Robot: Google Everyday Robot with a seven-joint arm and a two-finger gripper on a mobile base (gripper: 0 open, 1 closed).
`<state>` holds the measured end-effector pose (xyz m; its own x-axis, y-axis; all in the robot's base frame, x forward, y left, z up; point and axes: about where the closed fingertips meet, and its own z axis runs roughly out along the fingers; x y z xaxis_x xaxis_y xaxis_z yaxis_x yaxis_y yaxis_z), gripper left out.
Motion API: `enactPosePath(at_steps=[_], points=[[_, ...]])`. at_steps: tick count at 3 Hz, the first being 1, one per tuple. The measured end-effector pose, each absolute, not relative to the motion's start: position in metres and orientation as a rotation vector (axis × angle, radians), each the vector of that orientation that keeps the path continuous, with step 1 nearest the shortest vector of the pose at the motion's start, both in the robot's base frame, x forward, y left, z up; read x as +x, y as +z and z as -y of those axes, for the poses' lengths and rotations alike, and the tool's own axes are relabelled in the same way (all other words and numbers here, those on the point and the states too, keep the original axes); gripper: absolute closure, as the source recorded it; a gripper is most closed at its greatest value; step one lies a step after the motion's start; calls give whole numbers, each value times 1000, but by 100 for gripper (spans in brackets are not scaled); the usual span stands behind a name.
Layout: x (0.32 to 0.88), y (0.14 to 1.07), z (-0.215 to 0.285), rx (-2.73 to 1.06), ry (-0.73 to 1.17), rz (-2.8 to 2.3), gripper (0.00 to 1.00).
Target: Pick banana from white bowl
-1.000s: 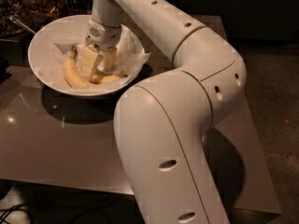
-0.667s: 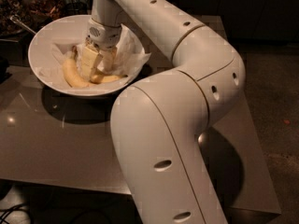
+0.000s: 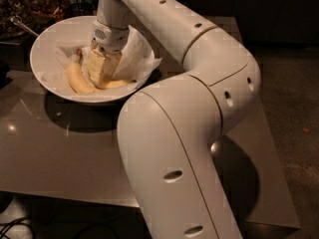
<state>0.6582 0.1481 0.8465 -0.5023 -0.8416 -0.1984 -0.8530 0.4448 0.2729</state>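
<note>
The white bowl (image 3: 44,40) stands at the back left of the table. A curved yellow banana (image 3: 75,79) lies in it on white paper, its brownish stem pointing to the far side. My gripper (image 3: 102,71) reaches straight down into the bowl and sits on a second banana, to the right of the first. The first banana shows to the left of the gripper, and the tip of the second at its lower right.
A crumpled white paper liner (image 3: 138,59) lies in the bowl. A dark dish of brown food with a spoon (image 3: 22,26) stands behind the bowl at the top left. My bulky white arm (image 3: 174,148) covers the middle of the grey table (image 3: 60,153).
The gripper stays down on the second banana in the bowl. The arm's near link has shifted slightly; the bananas and the bowl have not moved.
</note>
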Motion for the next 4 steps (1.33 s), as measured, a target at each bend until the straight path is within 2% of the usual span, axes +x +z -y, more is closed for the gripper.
enactPosePath(at_steps=[1, 4], points=[[658, 847, -148, -1550, 530, -2642, 98], [609, 924, -101, -1485, 547, -2443, 100]])
